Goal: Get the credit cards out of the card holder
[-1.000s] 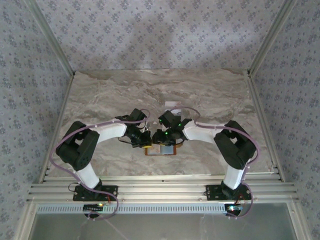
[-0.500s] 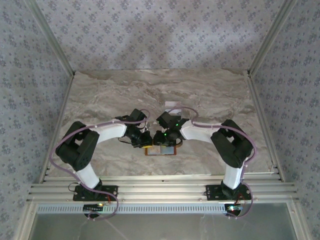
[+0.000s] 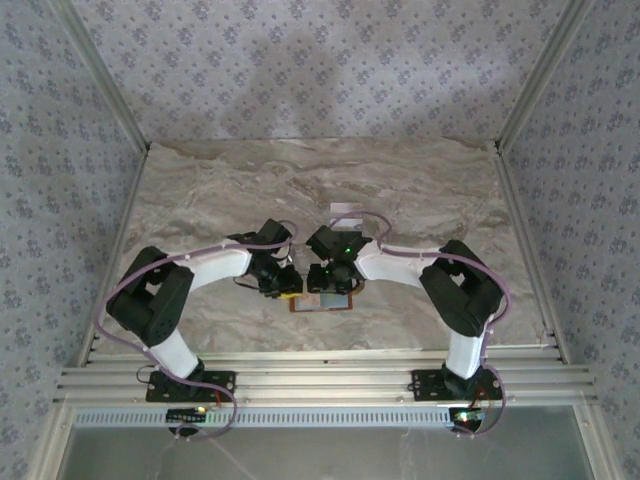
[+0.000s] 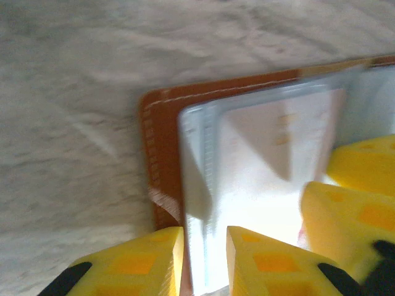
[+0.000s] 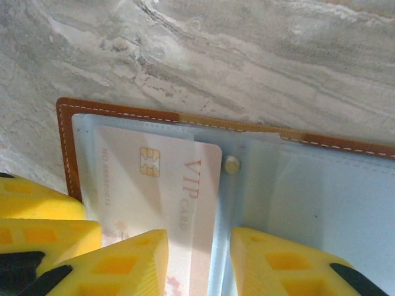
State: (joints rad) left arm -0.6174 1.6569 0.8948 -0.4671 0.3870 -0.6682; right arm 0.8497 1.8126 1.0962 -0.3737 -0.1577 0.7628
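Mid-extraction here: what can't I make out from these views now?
- Top external: card holder tiny, mostly covered by left gripper and right gripper.
- Left wrist: pale card blurred, glare-washed behind clear sleeve; print unreadable.
- Right wrist: VIP card's lower end cut off by frame edge and fingers.
- Anything beneath that card: hidden by it.

**Robot test cell dressed as a room**

Lab rig, not a lived-in home. Robot arms (image 3: 215, 265) are bolted to a ribbed aluminium rail (image 3: 320, 380) on the base side of the left claw (image 3: 286, 283) and right claw (image 3: 326, 281). Under both claws is a marble-print tabletop (image 3: 200, 190). Beyond and to either side of the claws stand flat panels in grey floral wallpaper (image 3: 320, 60), joined by bare metal corner posts (image 3: 100, 85). Purple cables (image 3: 108, 300) loop along the arms. A green status light (image 3: 344, 250) sits just behind the right claw.
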